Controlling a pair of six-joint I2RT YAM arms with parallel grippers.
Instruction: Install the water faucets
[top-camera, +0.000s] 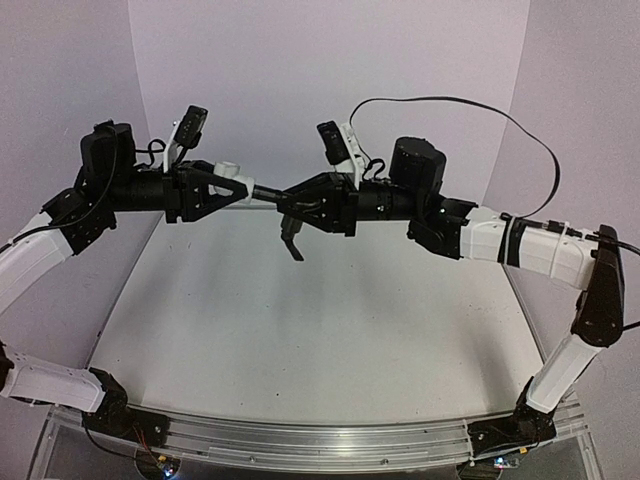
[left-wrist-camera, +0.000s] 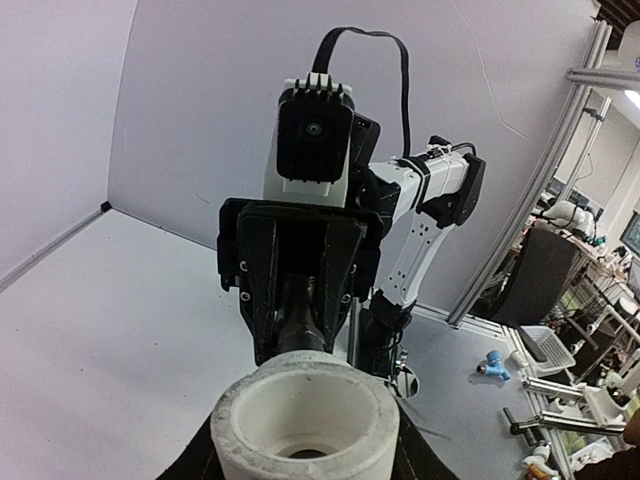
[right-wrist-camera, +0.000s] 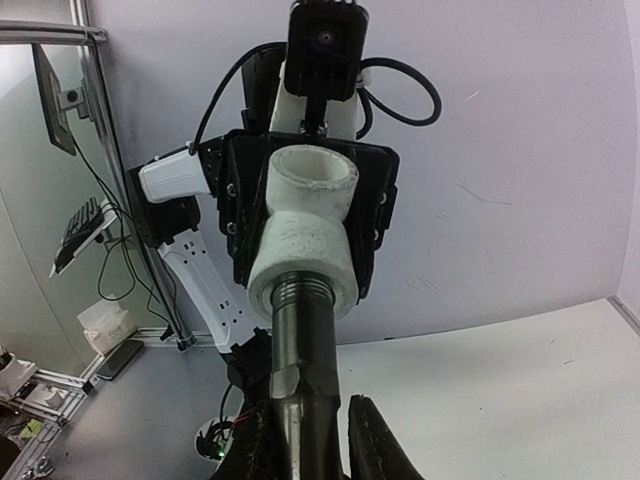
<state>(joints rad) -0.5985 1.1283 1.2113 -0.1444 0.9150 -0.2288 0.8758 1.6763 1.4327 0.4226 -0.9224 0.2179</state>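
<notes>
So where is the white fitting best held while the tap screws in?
Grip the white fitting behind its socket, across both flanks, coming from the end opposite the tap, as the left end effector does: the socket mouth faces the tap and the branch opening points up, clear of the fingers.

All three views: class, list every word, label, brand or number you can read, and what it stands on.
None readable: the white fitting, the dark tap and the table carry no visible text.
Background clutter in the left wrist view is too small to read.
</notes>
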